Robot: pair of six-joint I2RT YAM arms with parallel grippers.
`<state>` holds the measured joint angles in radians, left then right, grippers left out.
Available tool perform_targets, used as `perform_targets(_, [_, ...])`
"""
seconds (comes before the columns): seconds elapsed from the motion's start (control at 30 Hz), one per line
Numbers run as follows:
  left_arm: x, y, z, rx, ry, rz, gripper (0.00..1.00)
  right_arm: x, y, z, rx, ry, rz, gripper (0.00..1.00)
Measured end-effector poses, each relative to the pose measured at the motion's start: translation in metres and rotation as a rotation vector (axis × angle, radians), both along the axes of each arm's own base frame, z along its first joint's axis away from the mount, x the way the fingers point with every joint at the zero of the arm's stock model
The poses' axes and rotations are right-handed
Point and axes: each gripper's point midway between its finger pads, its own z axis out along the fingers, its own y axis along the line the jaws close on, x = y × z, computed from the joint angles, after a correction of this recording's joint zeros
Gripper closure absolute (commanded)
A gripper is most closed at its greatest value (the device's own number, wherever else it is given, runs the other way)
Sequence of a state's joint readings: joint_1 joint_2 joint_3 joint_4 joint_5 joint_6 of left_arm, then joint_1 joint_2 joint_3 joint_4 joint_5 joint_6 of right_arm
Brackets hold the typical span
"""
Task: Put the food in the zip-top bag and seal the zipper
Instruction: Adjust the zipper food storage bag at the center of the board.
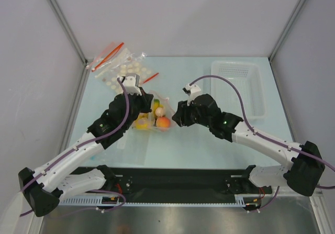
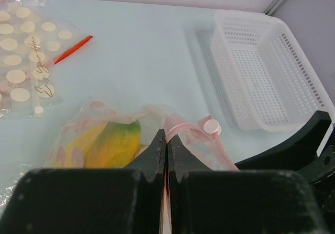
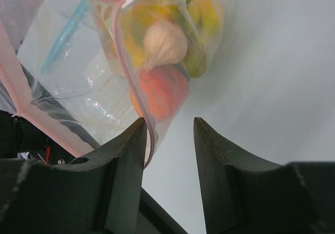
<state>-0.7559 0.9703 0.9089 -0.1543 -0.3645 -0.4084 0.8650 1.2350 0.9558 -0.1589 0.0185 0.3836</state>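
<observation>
Though unclear overhead, zipper (image 2: 177, 124) pinched in left tool (image 2: 166, 141).

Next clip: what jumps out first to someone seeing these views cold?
The bright toy fruits, an orange-red peach and a beige piece among them, sit packed inside the clear zip-top bag in the middle of the top view. The left tool is shut on the bag's pink zipper, while the right tool stands open at the bag's edge. A white basket sits far right, a bag printed with cream dots far left.
</observation>
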Motion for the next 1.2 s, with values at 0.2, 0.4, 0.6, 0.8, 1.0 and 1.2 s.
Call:
perform_targets(0.2, [-0.001, 0.000, -0.001, 0.005, 0.004, -0.001, 0.99, -0.008, 0.008, -0.002, -0.011, 0.024, 0.025, 1.00])
perform_targets(0.4, [-0.008, -0.009, 0.000, 0.015, -0.005, -0.045, 0.99, -0.007, 0.008, 0.012, -0.009, 0.023, 0.015, 1.00])
perform_targets(0.6, [-0.029, -0.050, 0.010, -0.006, 0.026, -0.247, 0.99, 0.010, -0.019, 0.051, -0.001, -0.005, -0.082, 1.00])
perform_targets(0.8, [-0.062, -0.091, 0.022, -0.087, 0.036, -0.497, 0.97, 0.025, -0.030, 0.129, 0.106, -0.106, -0.137, 1.00])
perform_targets(1.0, [-0.080, -0.102, 0.026, -0.132, 0.031, -0.611, 0.96, 0.025, -0.021, 0.123, 0.105, -0.095, -0.102, 1.00])
perform_targets(1.2, [-0.075, -0.107, 0.015, -0.122, 0.059, -0.603, 0.96, 0.018, -0.018, 0.081, 0.048, -0.044, -0.044, 1.00])
